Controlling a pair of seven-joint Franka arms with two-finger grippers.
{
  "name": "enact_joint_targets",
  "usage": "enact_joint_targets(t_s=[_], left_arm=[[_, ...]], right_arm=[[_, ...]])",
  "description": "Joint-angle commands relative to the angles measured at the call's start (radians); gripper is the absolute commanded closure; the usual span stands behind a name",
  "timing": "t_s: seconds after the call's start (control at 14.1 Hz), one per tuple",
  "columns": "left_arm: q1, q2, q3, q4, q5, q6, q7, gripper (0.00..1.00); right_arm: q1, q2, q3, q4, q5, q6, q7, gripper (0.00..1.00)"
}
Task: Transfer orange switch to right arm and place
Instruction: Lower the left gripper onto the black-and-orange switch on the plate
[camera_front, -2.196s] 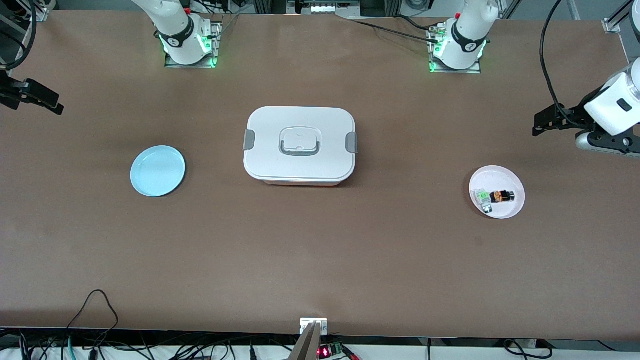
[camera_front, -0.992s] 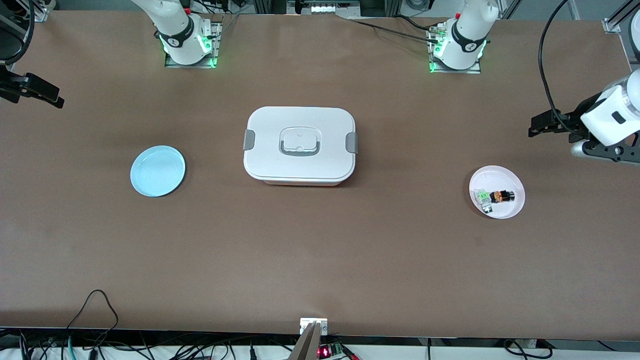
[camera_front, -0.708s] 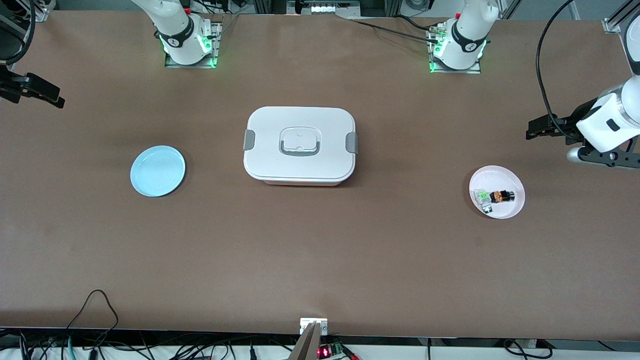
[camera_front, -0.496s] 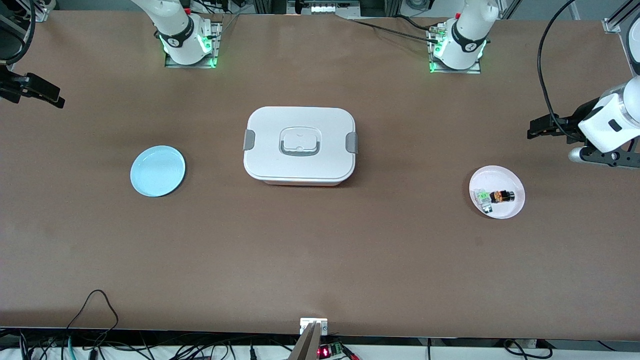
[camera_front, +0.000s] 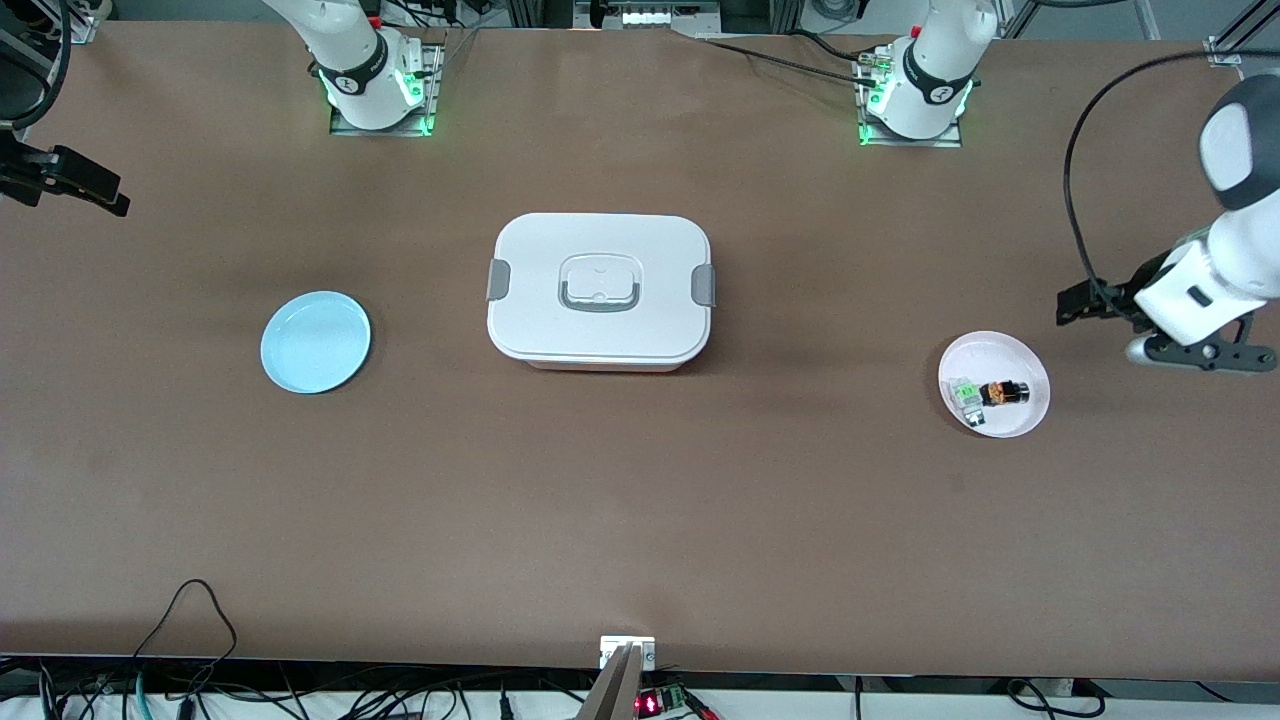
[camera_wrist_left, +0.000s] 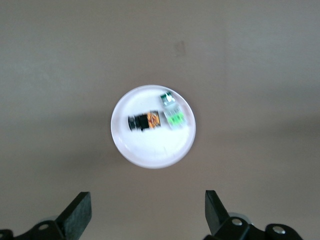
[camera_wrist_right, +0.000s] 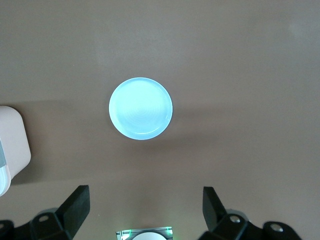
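The orange switch (camera_front: 1003, 392) is a tiny black block with orange accents. It lies on a small pink plate (camera_front: 1030, 415) toward the left arm's end of the table, beside a white-and-green part (camera_front: 966, 398). My left gripper (camera_front: 1078, 304) hangs open and empty over bare table next to that plate. In the left wrist view the switch (camera_wrist_left: 145, 121) and plate (camera_wrist_left: 150, 155) lie ahead of the open left gripper (camera_wrist_left: 146, 216). My right gripper (camera_front: 85, 190) waits open and empty over the table's edge at the right arm's end; it also shows in the right wrist view (camera_wrist_right: 145, 210).
A closed white box with grey clips (camera_front: 600, 290) stands mid-table. A light blue plate (camera_front: 316, 341) lies toward the right arm's end and shows in the right wrist view (camera_wrist_right: 140, 108). Cables hang along the table edge nearest the front camera.
My left arm has swung down and brought its open gripper closer to the pink plate. The right arm has stayed almost still. The switch has not moved.
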Motion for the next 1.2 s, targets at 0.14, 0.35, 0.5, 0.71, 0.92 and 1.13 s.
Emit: enact_joint_targets(t_s=[0.14,0.35,0.5,0.71,0.92,1.13], left_arm=[[0.017,0.078,-0.007,-0.13,0.013,0.259,0.026,0.0],[0.035,0.17,-0.007,-0.137,0.013,0.395,0.025,0.0],[0.038,0.217,-0.008,-0.141,0.012,0.44,0.016,0.0],[0.075,0.282,-0.008,-0.17,0.012,0.556,0.014,0.0],[0.081,0.32,-0.011,-0.172,-0.008,0.61,-0.044,0.0],[0.08,0.322,-0.016,-0.173,-0.054,0.597,-0.087,0.0]], right_arm=[[0.003,-0.003,-0.003,0.017,0.01,-0.047,0.001,0.0],[0.003,0.005,-0.003,0.029,0.007,-0.028,0.001,0.0],[0.003,0.005,-0.004,0.03,0.01,-0.036,0.003,0.0],[0.003,0.006,-0.003,0.03,0.01,-0.025,0.004,0.0],[0.003,0.006,-0.003,0.03,0.011,-0.025,0.006,0.0],[0.005,0.006,-0.003,0.03,0.014,-0.014,0.007,0.0]])
